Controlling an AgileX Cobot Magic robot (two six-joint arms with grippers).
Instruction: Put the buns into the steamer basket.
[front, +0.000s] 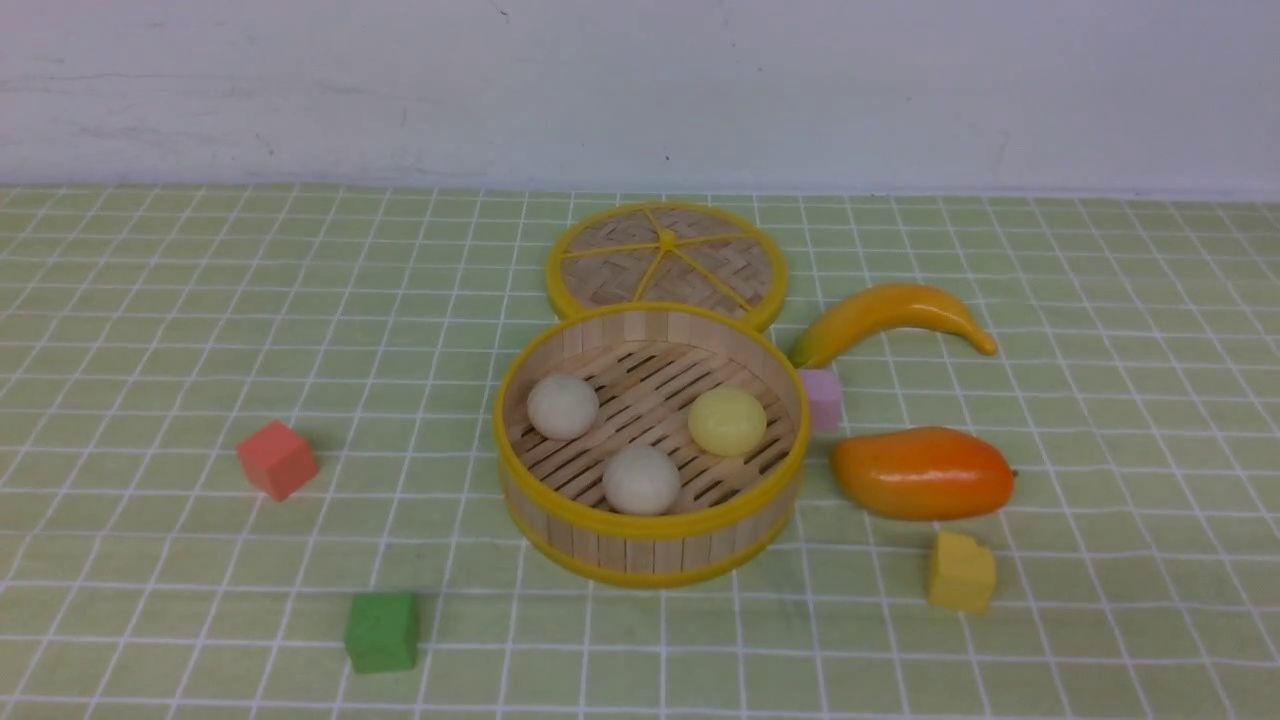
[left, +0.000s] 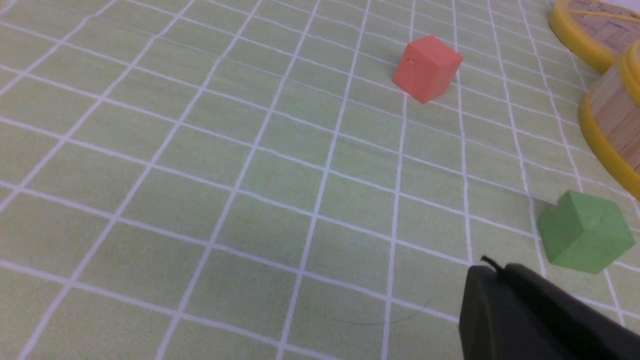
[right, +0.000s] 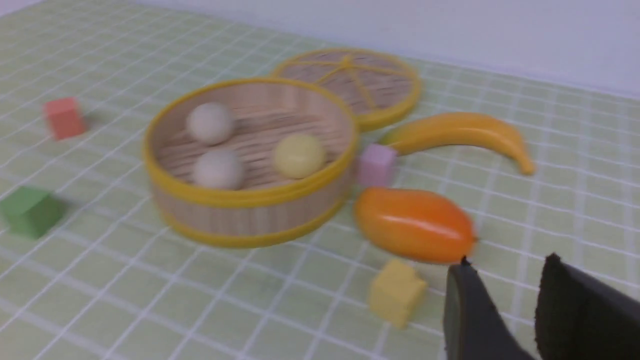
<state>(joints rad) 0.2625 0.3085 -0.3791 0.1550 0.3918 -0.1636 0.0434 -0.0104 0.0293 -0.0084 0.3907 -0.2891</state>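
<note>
The steamer basket (front: 650, 525) stands at the table's middle. All three buns lie on its slatted floor: an off-white one (front: 563, 406) at the far left, an off-white one (front: 641, 479) at the front, a pale yellow one (front: 727, 421) at the right. The right wrist view shows the basket (right: 250, 197) with the same buns inside. Neither gripper shows in the front view. My left gripper (left: 495, 270) is shut and empty, low over the cloth beside the green cube (left: 585, 232). My right gripper (right: 507, 262) is open and empty, high above the table.
The woven lid (front: 667, 262) lies behind the basket. A banana (front: 890, 312), a pink cube (front: 822, 399), the mango (front: 922, 472) and a yellow cube (front: 960, 572) lie to its right. A red cube (front: 277, 458) and the green cube (front: 381, 631) lie to its left.
</note>
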